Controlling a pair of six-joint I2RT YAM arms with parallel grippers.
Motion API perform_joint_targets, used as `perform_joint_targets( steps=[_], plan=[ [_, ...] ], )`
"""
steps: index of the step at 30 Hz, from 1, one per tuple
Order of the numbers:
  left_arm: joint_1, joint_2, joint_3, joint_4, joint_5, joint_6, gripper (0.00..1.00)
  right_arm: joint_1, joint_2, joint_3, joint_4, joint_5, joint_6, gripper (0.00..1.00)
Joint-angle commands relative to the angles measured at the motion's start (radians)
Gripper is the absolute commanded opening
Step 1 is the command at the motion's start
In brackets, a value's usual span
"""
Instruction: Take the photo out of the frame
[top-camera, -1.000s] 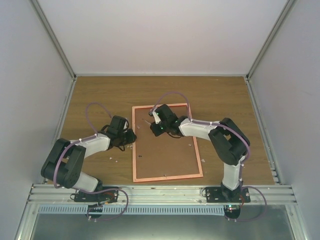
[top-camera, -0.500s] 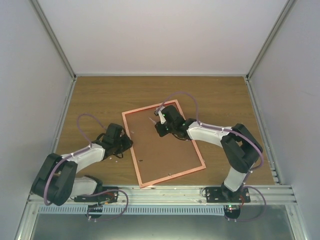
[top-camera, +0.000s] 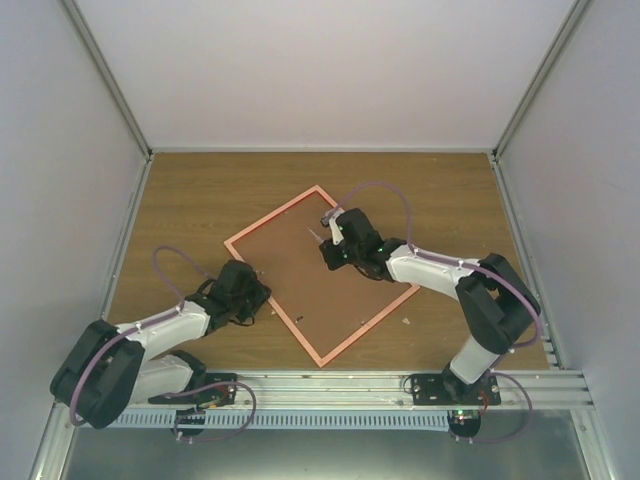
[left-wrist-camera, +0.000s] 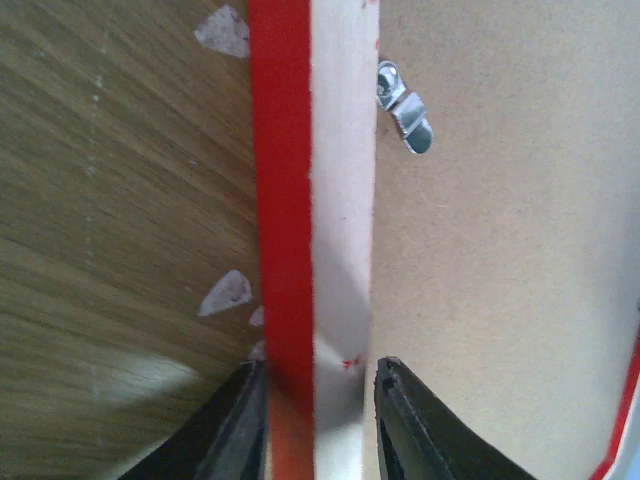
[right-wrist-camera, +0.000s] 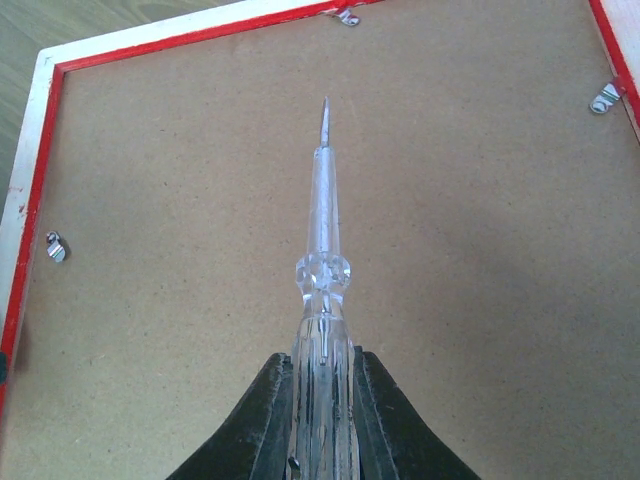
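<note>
The frame (top-camera: 272, 214) lies face down and skewed on the wooden table, its back rim pale orange. In the left wrist view its rim (left-wrist-camera: 285, 200) is bright red with a white inner strip. The brown backing board (top-camera: 300, 285) fills it, so the photo is hidden. My left gripper (top-camera: 262, 297) is opening around the frame's left rim, one finger on each side (left-wrist-camera: 320, 368). My right gripper (top-camera: 327, 248) is shut on a clear-handled screwdriver (right-wrist-camera: 324, 250), tip pointing over the backing board (right-wrist-camera: 480, 250) toward the far rim.
Small metal clips hold the board at the rim (left-wrist-camera: 405, 108) (right-wrist-camera: 56, 247) (right-wrist-camera: 604, 97). White scraps lie on the table beside the frame (left-wrist-camera: 226, 292) (top-camera: 407, 321). Grey enclosure walls stand on three sides. A metal rail (top-camera: 320, 385) runs along the near edge.
The frame has turned counter-clockwise into a diamond position. My left gripper has drawn back toward the near edge with the rim in it. My right gripper has shifted slightly right with the screwdriver.
</note>
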Motion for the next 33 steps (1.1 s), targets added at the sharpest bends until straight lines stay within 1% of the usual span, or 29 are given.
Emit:
perform_joint_targets(
  steps=[1,3,6,10,13,16,18,19,25,28,33],
  plan=[
    [-0.015,-0.006,0.059,-0.088,-0.054,0.021,0.4,-0.018,-0.044,-0.033,0.041,0.002,-0.003,0.01],
    [-0.009,-0.005,0.109,-0.157,-0.104,0.096,0.53,-0.023,-0.055,-0.047,0.052,-0.001,-0.007,0.0],
    [0.031,0.013,0.191,-0.235,-0.149,0.262,0.7,-0.033,-0.073,-0.071,0.061,-0.01,-0.014,0.01],
    [0.096,0.079,0.318,-0.279,-0.199,0.531,0.89,-0.044,-0.103,-0.114,0.1,-0.022,-0.027,0.0],
    [0.134,0.151,0.417,-0.265,-0.194,0.701,0.98,-0.052,-0.123,-0.149,0.139,-0.037,-0.04,0.01],
    [0.17,0.259,0.534,-0.255,-0.132,0.815,0.99,-0.058,-0.137,-0.17,0.159,-0.04,-0.055,0.01],
    [0.182,0.337,0.603,-0.259,-0.114,0.877,0.99,-0.059,-0.148,-0.185,0.173,-0.043,-0.065,0.01],
    [0.192,0.395,0.641,-0.266,-0.1,0.906,0.99,-0.059,-0.152,-0.195,0.183,-0.047,-0.07,0.01],
    [0.254,0.629,0.854,-0.345,-0.088,1.026,0.99,-0.061,-0.187,-0.248,0.249,-0.062,-0.088,0.0],
    [0.287,0.696,0.922,-0.368,-0.04,1.075,0.99,-0.063,-0.214,-0.272,0.274,-0.044,-0.091,0.01],
    [0.301,0.765,0.975,-0.381,-0.017,1.139,0.98,-0.066,-0.228,-0.302,0.305,-0.03,-0.093,0.0]
  ],
)
